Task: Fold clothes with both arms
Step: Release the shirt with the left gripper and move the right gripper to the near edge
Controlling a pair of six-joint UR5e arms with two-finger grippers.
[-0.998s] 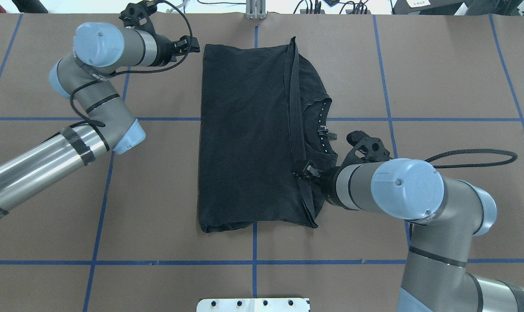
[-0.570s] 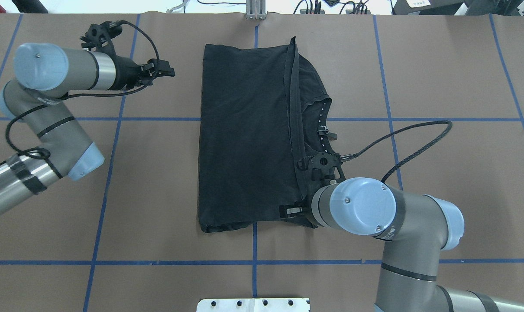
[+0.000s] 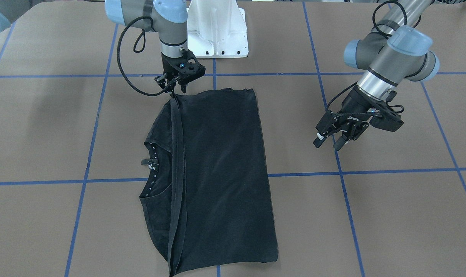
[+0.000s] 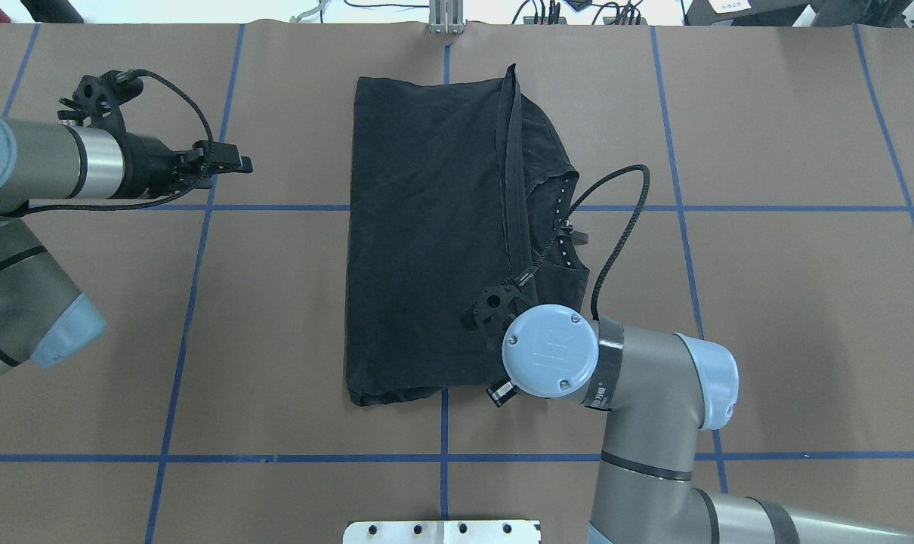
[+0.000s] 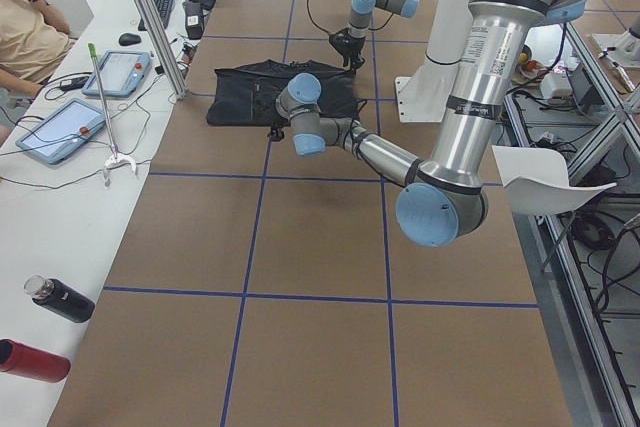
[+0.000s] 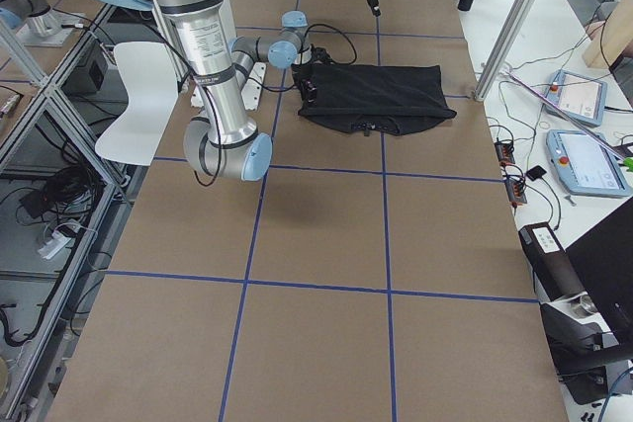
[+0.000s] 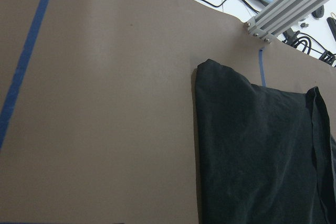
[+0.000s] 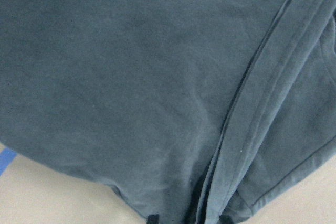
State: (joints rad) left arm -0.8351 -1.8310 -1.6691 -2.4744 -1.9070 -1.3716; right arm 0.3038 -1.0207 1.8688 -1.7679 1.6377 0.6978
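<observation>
A black T-shirt (image 4: 427, 242) is lying folded into a long rectangle at the middle of the brown table (image 4: 767, 317), between the two arms. In the overhead view its left side is lying flat and smooth. A hem band (image 4: 511, 189) is running from the far edge to the near edge along the right part. Beyond that band the collar (image 4: 566, 219), edged with small white dots, is peeking out on the right.

The right arm (image 4: 653, 378) is reaching in from the near right, and its wrist is covering the shirt's near right corner. The right gripper (image 3: 176, 89) is pointing straight down at that corner, right at the cloth. Its fingers are half open, though the wrist is hiding them from above. The right wrist camera is showing mostly cloth and the band close up. The arm's black cable (image 4: 616, 227) is looping over the collar.

The left arm (image 4: 41, 162) is stretching in from the left. The left gripper (image 3: 327, 143) is hovering over bare table, well apart from the shirt's left edge, with its fingers spread and nothing between them.

Blue tape lines (image 4: 442, 457) are crossing the table in a grid. A white base (image 3: 217, 30) is standing at the near edge.
</observation>
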